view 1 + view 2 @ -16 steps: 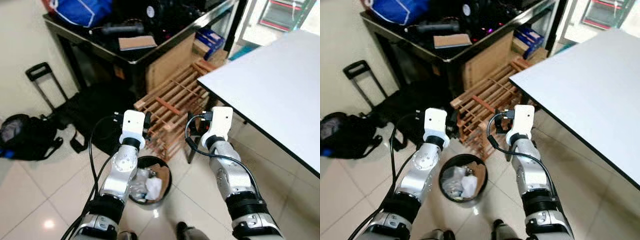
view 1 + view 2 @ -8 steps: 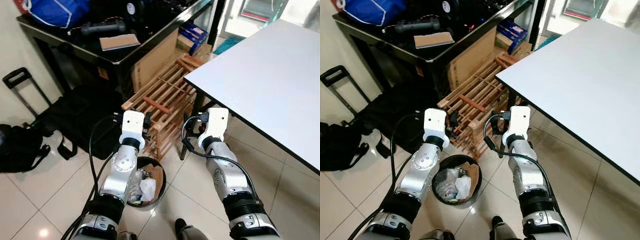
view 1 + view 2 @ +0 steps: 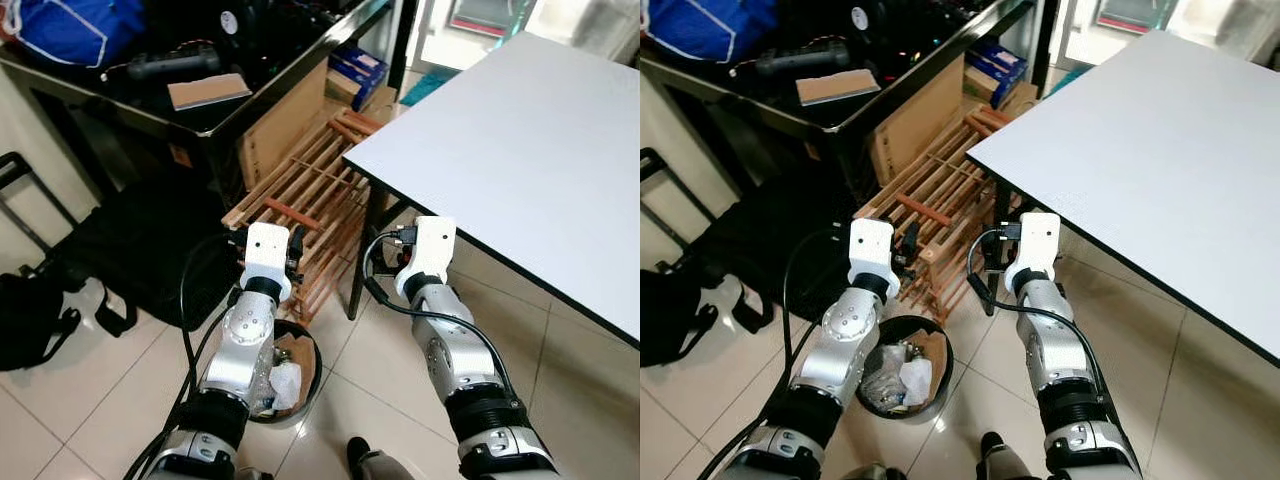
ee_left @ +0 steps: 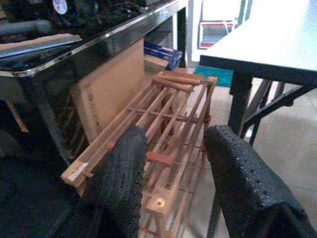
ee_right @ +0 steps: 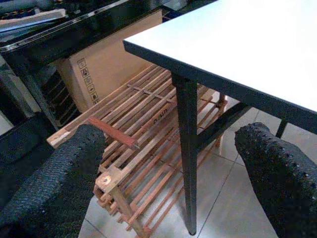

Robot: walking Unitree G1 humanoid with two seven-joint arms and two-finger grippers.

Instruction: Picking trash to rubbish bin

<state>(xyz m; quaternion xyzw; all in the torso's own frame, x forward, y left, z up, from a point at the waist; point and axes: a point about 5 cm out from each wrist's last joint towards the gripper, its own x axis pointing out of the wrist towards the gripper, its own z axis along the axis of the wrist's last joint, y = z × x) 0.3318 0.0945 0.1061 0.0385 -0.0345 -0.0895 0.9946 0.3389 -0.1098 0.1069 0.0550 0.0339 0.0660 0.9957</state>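
Note:
A round black rubbish bin [image 3: 872,345] stands on the tiled floor just below my left arm, which hides part of it. Crumpled white paper [image 3: 908,378] and a brown cardboard piece [image 3: 933,350] lie inside it. Both arms are raised in front of me above the floor. My left gripper [image 4: 173,144] is open with nothing between its fingers, and it points at the wooden rack. My right gripper [image 5: 171,144] is also open and holds nothing, facing the table leg and the rack.
A slatted wooden rack [image 3: 310,200] leans against a cardboard box [image 3: 280,130] under a cluttered black desk [image 3: 210,115]. A white table [image 3: 520,150] with a black leg [image 3: 362,250] stands at my right. Black bags [image 3: 150,240] lie on the floor at the left.
The whole scene has slid left and down in view, so the camera has moved toward the white table. Both arms keep the same pose with their grippers open.

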